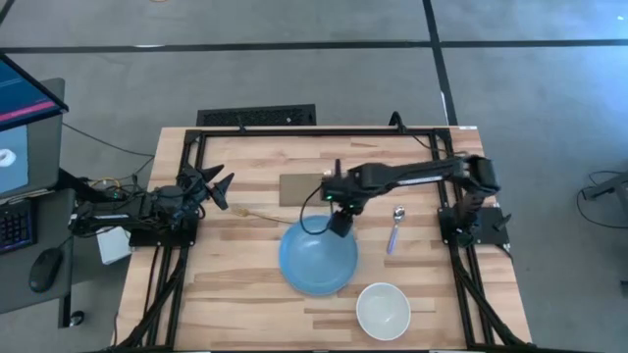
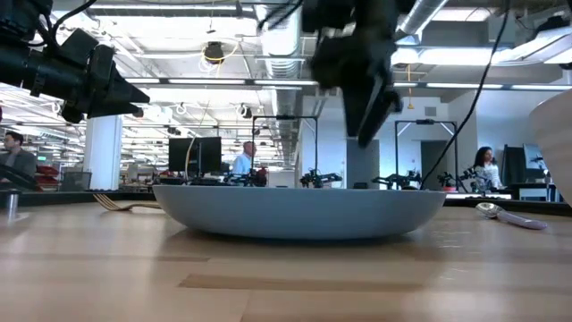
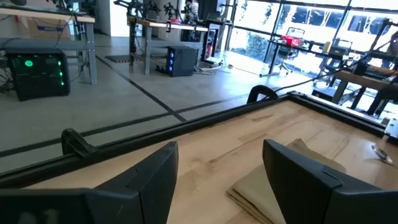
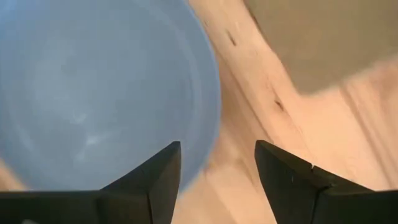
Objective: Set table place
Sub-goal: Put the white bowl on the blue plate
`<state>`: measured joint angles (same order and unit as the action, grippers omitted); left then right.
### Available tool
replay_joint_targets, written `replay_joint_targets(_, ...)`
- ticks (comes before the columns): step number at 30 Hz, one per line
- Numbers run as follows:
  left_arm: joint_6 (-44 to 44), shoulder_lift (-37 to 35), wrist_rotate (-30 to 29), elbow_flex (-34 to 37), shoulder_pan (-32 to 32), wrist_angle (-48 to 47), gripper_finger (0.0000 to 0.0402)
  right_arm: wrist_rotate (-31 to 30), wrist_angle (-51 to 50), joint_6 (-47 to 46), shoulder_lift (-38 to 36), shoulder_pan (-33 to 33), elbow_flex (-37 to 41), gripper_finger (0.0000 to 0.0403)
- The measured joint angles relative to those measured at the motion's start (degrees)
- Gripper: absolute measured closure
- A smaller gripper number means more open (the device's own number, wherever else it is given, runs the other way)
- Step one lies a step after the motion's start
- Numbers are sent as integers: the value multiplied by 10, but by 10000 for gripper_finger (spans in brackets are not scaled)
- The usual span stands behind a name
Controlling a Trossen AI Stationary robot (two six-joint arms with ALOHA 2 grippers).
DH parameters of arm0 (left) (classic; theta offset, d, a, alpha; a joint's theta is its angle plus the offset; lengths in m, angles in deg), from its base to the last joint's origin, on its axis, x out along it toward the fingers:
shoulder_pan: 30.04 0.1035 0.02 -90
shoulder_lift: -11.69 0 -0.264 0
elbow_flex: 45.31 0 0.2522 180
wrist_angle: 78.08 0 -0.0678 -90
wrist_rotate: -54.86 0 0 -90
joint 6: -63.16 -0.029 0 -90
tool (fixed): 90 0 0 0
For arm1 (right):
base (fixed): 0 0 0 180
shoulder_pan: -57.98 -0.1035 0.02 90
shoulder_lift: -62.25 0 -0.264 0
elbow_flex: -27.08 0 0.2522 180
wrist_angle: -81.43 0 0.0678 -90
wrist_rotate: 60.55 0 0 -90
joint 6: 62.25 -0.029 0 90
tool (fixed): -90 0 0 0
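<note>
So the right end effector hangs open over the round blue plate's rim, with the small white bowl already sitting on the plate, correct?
Not quite. The small white bowl sits on the light wood table, apart from the round blue plate, as the high view shows. The right end effector does hang open over the plate's rim.

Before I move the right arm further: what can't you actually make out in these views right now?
- Low view: white bowl cut off by the right edge; blue plate hides the table behind it.
- High view: plate's rim under the right gripper is covered; contact cannot be told.
- High view: gold fork too thin for detail.
- Left wrist view: left gripper's fingers block the brown rectangle's near part.
</note>
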<state>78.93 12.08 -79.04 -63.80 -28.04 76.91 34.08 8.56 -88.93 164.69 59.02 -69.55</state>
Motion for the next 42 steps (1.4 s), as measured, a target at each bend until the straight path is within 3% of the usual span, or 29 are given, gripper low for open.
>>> replay_joint_targets(7,4,0,0,0,0,0,178,43,-117,1,-128,-74,0,175)
replay_joint_targets(15,4,0,0,0,0,0,178,-23,-111,-74,-205,-241,0,175)
replay_joint_targets(20,11,0,0,0,0,0,178,-94,-117,-107,-198,-333,5,175)
replay_joint_targets(25,15,0,0,0,0,0,178,-130,-122,-136,-153,-372,16,175)
replay_joint_targets(34,15,0,0,0,0,0,178,-69,-60,-150,-66,-379,75,175)
replay_joint_targets(42,20,0,0,0,0,-1,178,-37,47,-178,-69,-373,132,175)
